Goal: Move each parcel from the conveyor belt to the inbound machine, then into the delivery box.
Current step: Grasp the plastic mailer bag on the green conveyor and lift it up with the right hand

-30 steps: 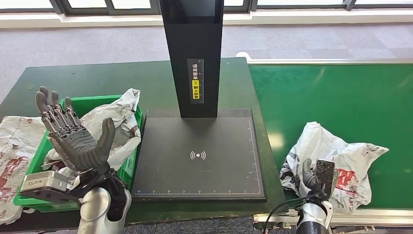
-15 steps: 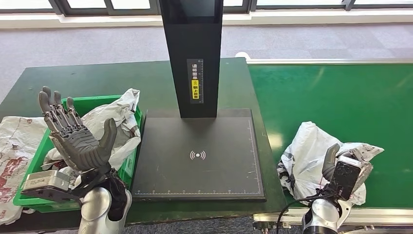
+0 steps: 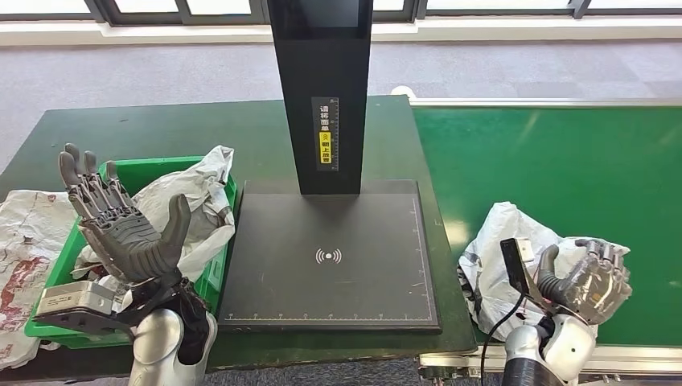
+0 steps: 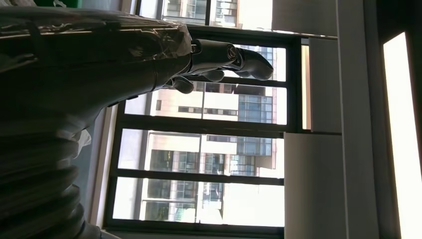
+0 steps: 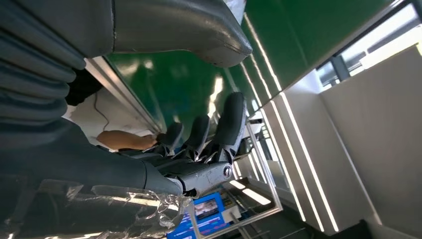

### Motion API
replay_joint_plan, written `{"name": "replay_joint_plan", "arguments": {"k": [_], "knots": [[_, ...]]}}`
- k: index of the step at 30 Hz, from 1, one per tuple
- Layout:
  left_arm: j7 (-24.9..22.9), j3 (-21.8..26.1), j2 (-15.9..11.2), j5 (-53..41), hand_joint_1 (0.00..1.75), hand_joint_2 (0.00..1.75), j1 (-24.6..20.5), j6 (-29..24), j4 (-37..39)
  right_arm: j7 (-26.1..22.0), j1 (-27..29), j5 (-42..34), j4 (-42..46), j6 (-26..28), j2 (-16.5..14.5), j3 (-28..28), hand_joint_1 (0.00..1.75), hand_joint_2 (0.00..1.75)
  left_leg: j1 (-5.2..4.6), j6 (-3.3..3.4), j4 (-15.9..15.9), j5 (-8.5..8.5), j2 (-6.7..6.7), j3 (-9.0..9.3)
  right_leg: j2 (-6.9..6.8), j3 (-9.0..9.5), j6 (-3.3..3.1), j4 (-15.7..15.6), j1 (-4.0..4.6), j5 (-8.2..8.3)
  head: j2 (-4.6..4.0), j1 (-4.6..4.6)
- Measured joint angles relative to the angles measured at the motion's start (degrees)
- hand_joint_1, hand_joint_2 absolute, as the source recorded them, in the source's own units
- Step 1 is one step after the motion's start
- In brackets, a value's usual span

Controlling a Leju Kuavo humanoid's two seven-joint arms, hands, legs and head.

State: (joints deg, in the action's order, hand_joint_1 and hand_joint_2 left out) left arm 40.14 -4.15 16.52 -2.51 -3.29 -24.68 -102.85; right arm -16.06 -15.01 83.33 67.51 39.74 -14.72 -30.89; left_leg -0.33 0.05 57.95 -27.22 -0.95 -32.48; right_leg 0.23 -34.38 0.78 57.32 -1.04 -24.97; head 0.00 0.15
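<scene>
Three white parcels are in sight, all crumpled plastic mailer bags. One parcel on the belt point(image 3: 515, 257) lies at the near left corner of the green conveyor belt point(image 3: 563, 169), just beside the table edge. A second, the parcel in the box point(image 3: 193, 201), is heaped in the green delivery box point(image 3: 213, 273) on the left of the table, spilling a little over its far rim. A third, the loose parcel point(image 3: 24, 241), lies flat on the dark green table point(image 3: 161, 129) left of the box, touching its side. There is one inbound machine point(image 3: 330, 257): a black scan plate with a white signal mark, and a tall black column rising from its far edge with a yellow label on its face. It stands between the box and the belt. The left hand point(image 3: 121, 229) is raised upright over the near end of the box, palm toward the machine, fingers spread wide apart and holding nothing; it hides part of the box and of the parcel inside. The right hand point(image 3: 587, 277) hovers over the near right part of the parcel on the belt, palm turned down, fingers loosely curled but apart, empty, and covering that corner of the bag. Beyond the table runs grey carpet point(image 3: 161, 72) up to a row of windows.
</scene>
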Motion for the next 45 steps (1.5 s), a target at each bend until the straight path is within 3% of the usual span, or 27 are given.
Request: {"name": "replay_joint_plan", "arguments": {"k": [3,8,11,15,18,22,26,33,43,44,45], "knots": [[0.0,0.0,0.0,0.0,0.0,1.75,0.0,0.0,0.1,5.1,-0.9,3.8,-1.2,0.1,0.3,-2.3,0.0,0.0,0.0,-0.02,0.0,-0.02,0.11,0.02,0.1,-0.04,0.0,0.0,0.0,0.0,0.0,-0.01],[0.0,0.0,0.0,0.2,0.0,1.75,0.0,0.1,0.3,24.1,-1.0,5.3,-2.9,0.3,4.2,2.4,0.0,0.0,0.0,-0.02,0.0,-0.02,0.01,-0.05,0.03,-0.06,0.0,0.0,0.0,-0.01,0.0,-0.01],[0.0,-0.2,0.0,0.2,0.0,1.75,0.0,0.1,0.3,26.4,-1.4,5.3,-3.9,0.4,6.2,5.8,0.0,0.0,0.0,-0.02,0.0,-0.03,0.14,-0.02,0.12,-0.07,0.0,0.0,0.0,0.0,0.0,-0.02],[0.0,-0.3,0.0,0.2,0.0,1.75,-0.1,0.1,0.3,25.6,-2.0,5.3,-5.5,0.4,7.1,7.7,0.0,0.0,0.01,-0.02,0.0,-0.02,0.09,-0.02,0.06,-0.06,0.0,0.0,0.01,-0.01,0.0,-0.01],[0.0,-0.3,0.0,0.2,0.0,1.75,-0.1,0.1,0.3,22.3,-2.7,4.8,-7.1,0.4,7.3,7.7,0.0,0.0,0.02,-0.03,0.0,-0.01,0.11,-0.02,0.07,-0.07,0.0,0.0,0.02,0.0,0.0,-0.01],[0.0,-0.3,0.0,0.2,0.0,1.75,-0.1,0.0,0.3,11.9,-4.9,1.1,-11.5,0.4,7.2,5.7,0.0,0.0,0.02,-0.04,0.0,-0.01,0.13,-0.01,0.1,-0.07,0.0,0.0,0.02,0.0,0.0,-0.02],[0.0,-0.3,0.0,0.2,0.0,1.75,-0.1,0.0,0.3,2.9,-9.1,-4.9,-22.4,-0.7,7.5,1.0,0.0,0.0,0.01,-0.03,0.0,-0.01,0.14,-0.01,0.12,-0.07,0.0,0.0,0.01,0.0,0.0,-0.01],[0.0,-0.3,0.0,0.0,0.0,1.75,-0.1,0.3,0.3,7.6,-12.9,-2.0,-37.3,-9.0,8.8,-0.9,0.0,0.0,0.01,-0.03,0.0,-0.01,0.06,-0.02,0.07,-0.07,0.0,0.0,0.01,0.0,0.0,-0.02],[0.0,-0.3,0.0,-0.2,0.0,1.75,-0.1,0.4,0.3,9.1,-14.1,-1.1,-43.6,-12.8,9.7,-0.9,0.0,0.0,0.02,-0.03,0.0,-0.02,0.08,-0.03,0.08,-0.08,0.0,0.0,0.02,-0.01,0.0,-0.02],[0.0,-0.3,0.0,-0.2,0.0,1.75,-0.1,0.4,0.3,9.4,-14.2,-1.0,-43.8,-12.9,9.7,-0.9,0.28,0.0,0.02,-0.03,0.0,-0.02,0.08,-0.02,0.08,-0.07,0.0,0.0,0.02,-0.01,0.0,-0.02],[0.0,-0.3,0.0,-0.2,0.0,1.75,-0.1,0.4,0.3,9.8,-14.2,-0.8,-44.0,-13.1,9.8,-0.9,0.72,0.0,0.02,-0.03,0.0,-0.01,0.08,-0.02,0.08,-0.07,0.0,0.0,0.02,-0.01,0.0,-0.02]]}}
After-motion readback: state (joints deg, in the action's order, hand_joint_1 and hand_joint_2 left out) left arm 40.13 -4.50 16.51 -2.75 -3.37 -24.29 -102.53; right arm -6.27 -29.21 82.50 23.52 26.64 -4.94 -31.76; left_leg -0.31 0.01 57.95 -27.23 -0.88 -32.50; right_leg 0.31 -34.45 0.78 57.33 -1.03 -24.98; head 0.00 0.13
